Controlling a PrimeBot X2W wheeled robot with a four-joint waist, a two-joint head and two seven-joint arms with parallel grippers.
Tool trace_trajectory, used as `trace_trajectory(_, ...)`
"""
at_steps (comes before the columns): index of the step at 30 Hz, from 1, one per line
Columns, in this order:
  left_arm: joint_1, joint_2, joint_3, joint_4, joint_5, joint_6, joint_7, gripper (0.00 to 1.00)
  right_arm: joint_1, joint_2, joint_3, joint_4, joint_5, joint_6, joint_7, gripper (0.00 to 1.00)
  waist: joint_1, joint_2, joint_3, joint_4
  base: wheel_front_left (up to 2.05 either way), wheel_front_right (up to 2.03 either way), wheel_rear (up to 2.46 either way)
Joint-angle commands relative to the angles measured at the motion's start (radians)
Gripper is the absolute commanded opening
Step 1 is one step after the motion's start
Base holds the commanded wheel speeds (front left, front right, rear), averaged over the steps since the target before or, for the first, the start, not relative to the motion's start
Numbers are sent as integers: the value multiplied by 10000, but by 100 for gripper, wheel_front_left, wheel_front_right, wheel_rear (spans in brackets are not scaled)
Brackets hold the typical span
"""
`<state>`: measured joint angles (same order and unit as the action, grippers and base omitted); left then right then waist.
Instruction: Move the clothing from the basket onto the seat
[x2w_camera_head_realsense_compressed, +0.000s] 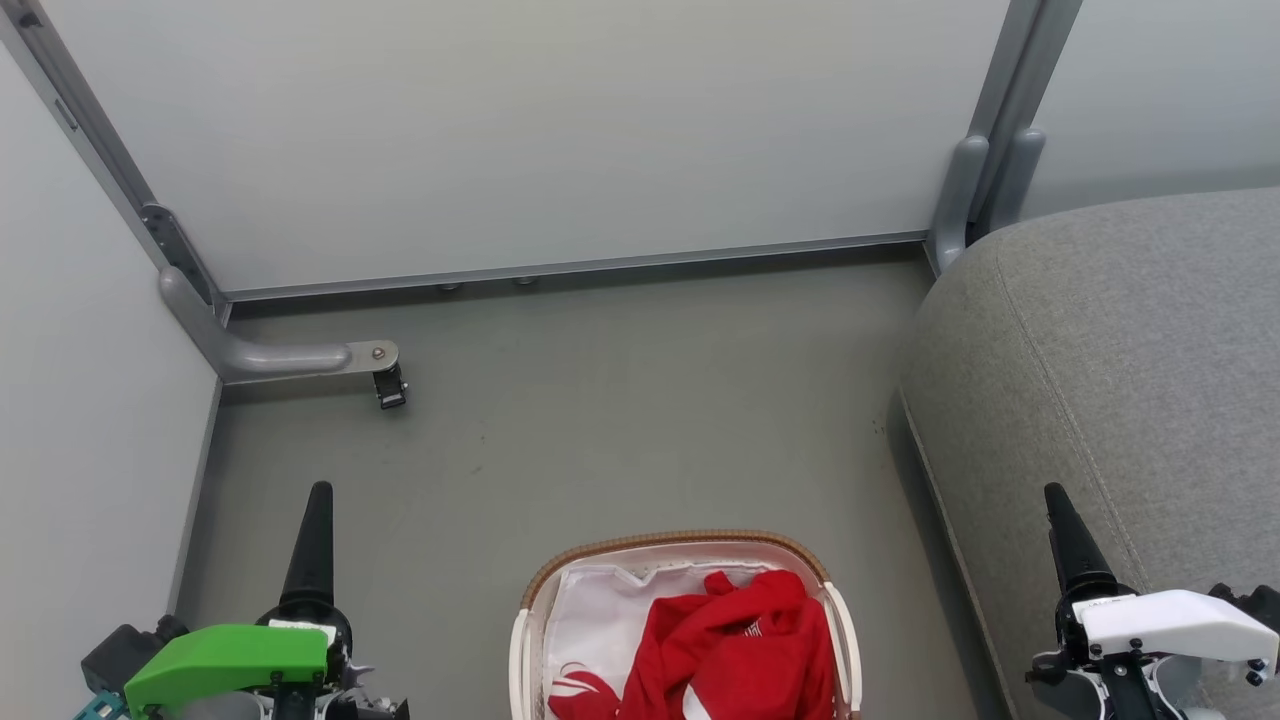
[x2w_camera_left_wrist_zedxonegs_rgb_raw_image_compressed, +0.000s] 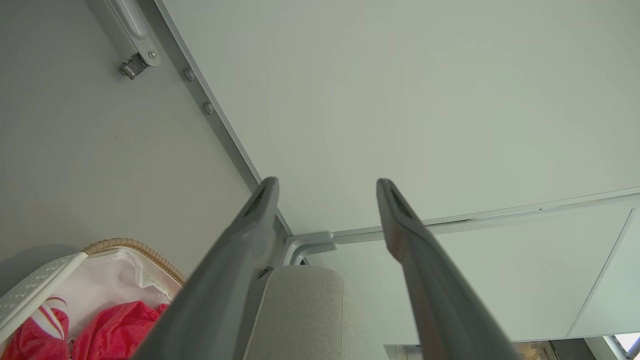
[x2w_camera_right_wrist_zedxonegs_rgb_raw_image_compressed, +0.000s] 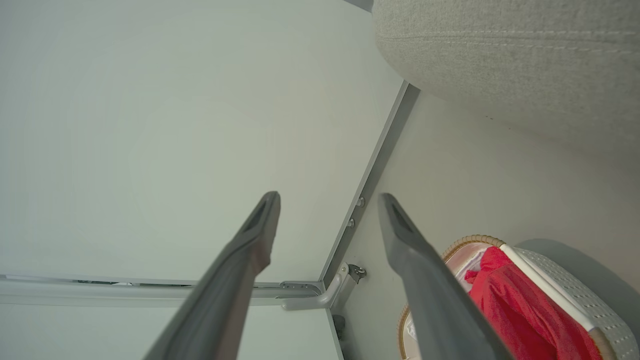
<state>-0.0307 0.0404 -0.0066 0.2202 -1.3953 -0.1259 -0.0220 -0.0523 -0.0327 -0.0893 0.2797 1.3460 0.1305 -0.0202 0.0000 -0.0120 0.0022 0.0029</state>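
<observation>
Hands: my left hand and right hand both spread, empty; clothing in basket at 6 o'clock, seat at 3 o'clock.

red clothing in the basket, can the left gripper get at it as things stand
Probably yes. The left gripper is open and empty, the clothing lies uncovered at the top of the open basket just to its right, and nothing visible stands between them.

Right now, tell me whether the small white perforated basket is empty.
Not empty: crumpled red clothing lies inside the white brown-rimmed basket, over its white liner.
</observation>
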Motion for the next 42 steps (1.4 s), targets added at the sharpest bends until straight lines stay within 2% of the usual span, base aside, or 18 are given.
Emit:
trace_trajectory(1,-19,56,-14,-193,448,-24,-116,100,-101,-99,-69,-148,-500,1,-134,100,0,31,2,2,0,0,0)
trace_trajectory(12,-6,68,109,-321,2866,-31,-500,100,-138,-113,-59,-549,-3174,1,-514,100,0,42,27,25,0,0,0)
trace_trajectory(17,25,73,-25,-590,4285,202,-662,100,-76,-121,163,-871,-4703,1,-681,100,0,46,48,37,0,0,0)
trace_trajectory(29,180,86,-420,-821,6613,574,-1027,100,36,-138,177,-927,-6485,2,-1040,100,0,58,75,53,0,0,0)
trace_trajectory(42,342,99,-605,-632,8485,822,-1364,100,47,-155,284,-691,-8088,2,-1384,100,0,70,105,97,0,0,0)
